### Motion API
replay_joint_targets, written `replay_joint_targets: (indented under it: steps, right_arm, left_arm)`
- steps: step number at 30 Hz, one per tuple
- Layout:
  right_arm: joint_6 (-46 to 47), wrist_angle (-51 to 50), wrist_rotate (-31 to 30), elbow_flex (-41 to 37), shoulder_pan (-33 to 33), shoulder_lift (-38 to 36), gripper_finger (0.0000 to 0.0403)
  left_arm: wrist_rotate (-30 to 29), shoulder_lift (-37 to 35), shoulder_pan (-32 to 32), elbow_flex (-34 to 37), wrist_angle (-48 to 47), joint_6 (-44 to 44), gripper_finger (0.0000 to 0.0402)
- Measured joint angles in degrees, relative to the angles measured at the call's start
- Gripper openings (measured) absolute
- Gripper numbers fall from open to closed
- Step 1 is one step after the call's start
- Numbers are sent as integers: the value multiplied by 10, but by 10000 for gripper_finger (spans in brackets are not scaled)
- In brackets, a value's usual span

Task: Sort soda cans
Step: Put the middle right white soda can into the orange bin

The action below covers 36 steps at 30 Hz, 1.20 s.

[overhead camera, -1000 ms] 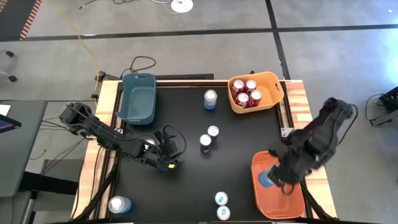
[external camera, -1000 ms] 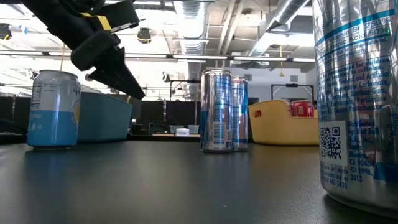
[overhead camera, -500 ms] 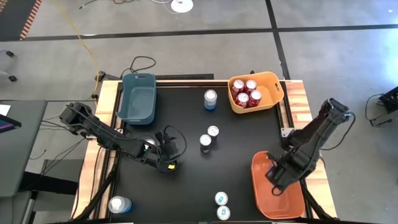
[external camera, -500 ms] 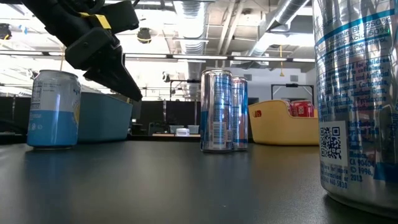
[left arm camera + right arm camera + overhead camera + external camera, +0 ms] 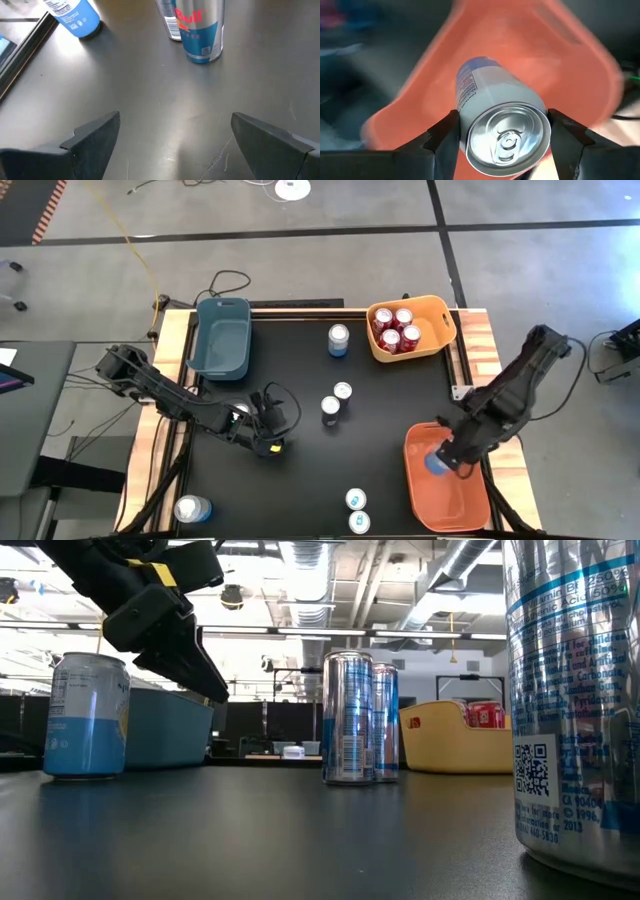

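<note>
Right now the right gripper (image 5: 443, 461) hangs over the orange bin (image 5: 470, 515), jaws clamped on a blue can (image 5: 495, 127); in the right wrist view the can's silver top sits between the two fingers (image 5: 442, 137), body tilted toward the bin floor beyond them. Left gripper (image 5: 272, 430) hovers over the bare black table (image 5: 380, 410), jaws spread wide, nothing between them. Ahead of those open jaws in the left wrist view: a silver-and-blue can (image 5: 202, 27) upright, a second silver can (image 5: 167, 20) touching just behind it, and a blue can (image 5: 74, 17) off to one side, well apart from the pair. High view shows that pair (image 5: 336, 402) mid-table, just beyond the left jaws. Another blue can (image 5: 339, 339) stands farther out, between the teal bin (image 5: 222, 350) and the yellow bin (image 5: 440, 330). Four red cans (image 5: 397, 328) sit inside the yellow bin. Two silver cans (image 5: 357, 511) stand at the near table edge, between the two grippers. One more can (image 5: 191, 509) stands at the near left corner, behind the left jaws.
</note>
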<state>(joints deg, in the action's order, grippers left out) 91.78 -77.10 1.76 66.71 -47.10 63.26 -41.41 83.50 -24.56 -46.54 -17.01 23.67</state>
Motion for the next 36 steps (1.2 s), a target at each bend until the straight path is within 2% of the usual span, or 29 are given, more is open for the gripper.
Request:
replay_joint_targets:
  steps: [6, 16, 19, 22, 24, 29, 36]
  right_arm:
    - [-12, 68, -2, 1, -22, -42, 245]
    - [-7, 57, -18, 1, -23, -39, 245]
    - [38, 46, -26, -8, -21, -30, 245]
    - [134, -18, -45, -28, -15, -2, 245]
    - [177, -61, -32, -43, -14, 20, 245]
    - [206, -67, 11, -84, -27, 48, 245]
    - [224, -26, -1, -132, -33, 58, 245]
  left_arm:
    - [0, 0, 2, 0, -1, 10, 377]
    - [0, 0, 2, 0, 0, 31, 377]
    - [0, 0, 2, 0, -1, 37, 377]
    - [0, 0, 1, 0, -2, 39, 377]
    - [0, 0, -2, 0, -6, 41, 377]
    - [0, 0, -2, 0, -6, 42, 377]
    - [0, 0, -2, 0, -5, 42, 377]
